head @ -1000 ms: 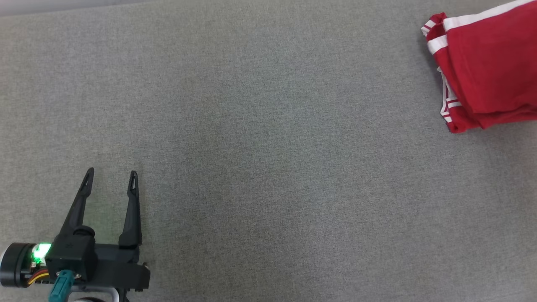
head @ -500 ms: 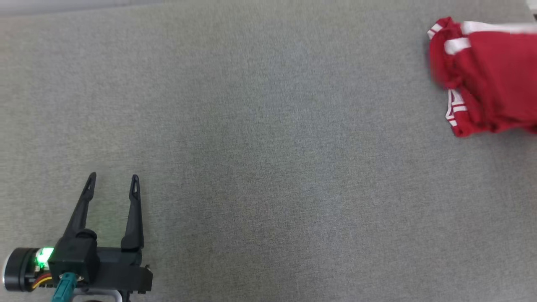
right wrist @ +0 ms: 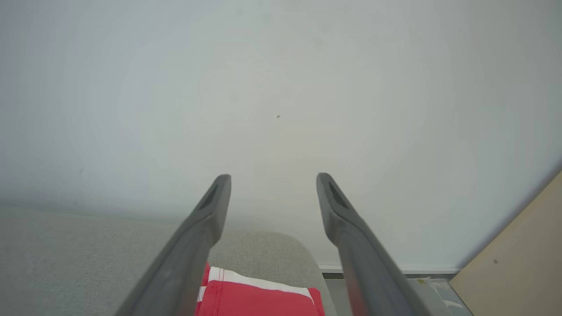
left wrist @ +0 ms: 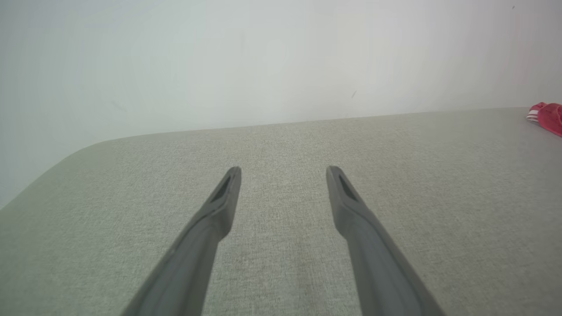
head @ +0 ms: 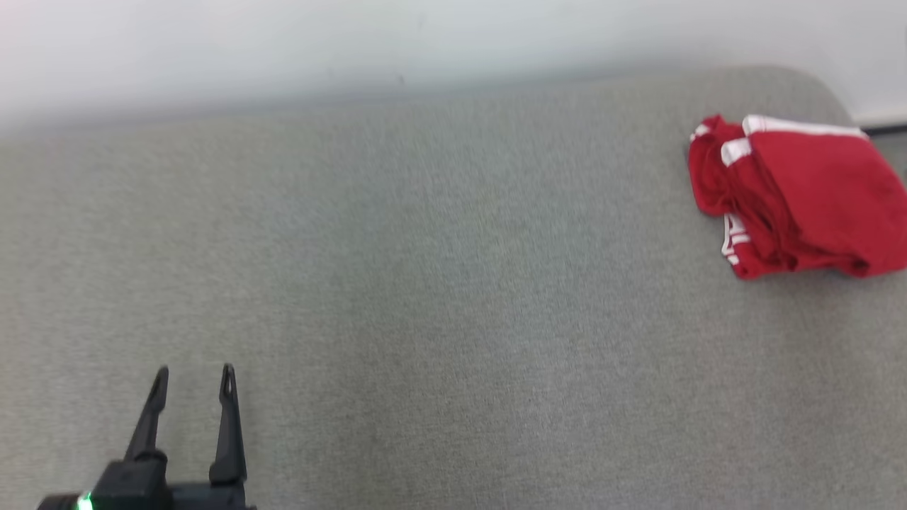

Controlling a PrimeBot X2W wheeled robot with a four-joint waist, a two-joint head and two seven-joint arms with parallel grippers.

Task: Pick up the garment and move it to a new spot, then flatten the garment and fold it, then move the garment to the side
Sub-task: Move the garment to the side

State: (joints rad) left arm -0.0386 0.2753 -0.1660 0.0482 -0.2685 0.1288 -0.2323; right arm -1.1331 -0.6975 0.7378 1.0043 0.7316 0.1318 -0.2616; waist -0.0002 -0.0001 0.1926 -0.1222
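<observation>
The garment (head: pixel 801 195) is a red piece with white stripes, folded into a small bundle near the far right corner of the grey table (head: pixel 453 283). A sliver of the garment (left wrist: pixel 546 116) shows at the right edge of the left wrist view. My left gripper (head: pixel 193 375) hovers open near the table's front left, far from it, with nothing between its fingers (left wrist: pixel 219 206). My right gripper (right wrist: pixel 273 180) is open above the garment (right wrist: pixel 259 298), pointing at the white wall, its jaws wide apart and empty.
A white wall (head: pixel 425 42) runs behind the table's far edge. The table's right far corner (right wrist: pixel 281 245) is rounded. Beyond it lie a strip of floor and a pale wooden panel (right wrist: pixel 518 259) at the right.
The head camera has tilted up, so the wall and the table's far edge now show. The garment has dropped into a looser, rumpled bundle on the table.
</observation>
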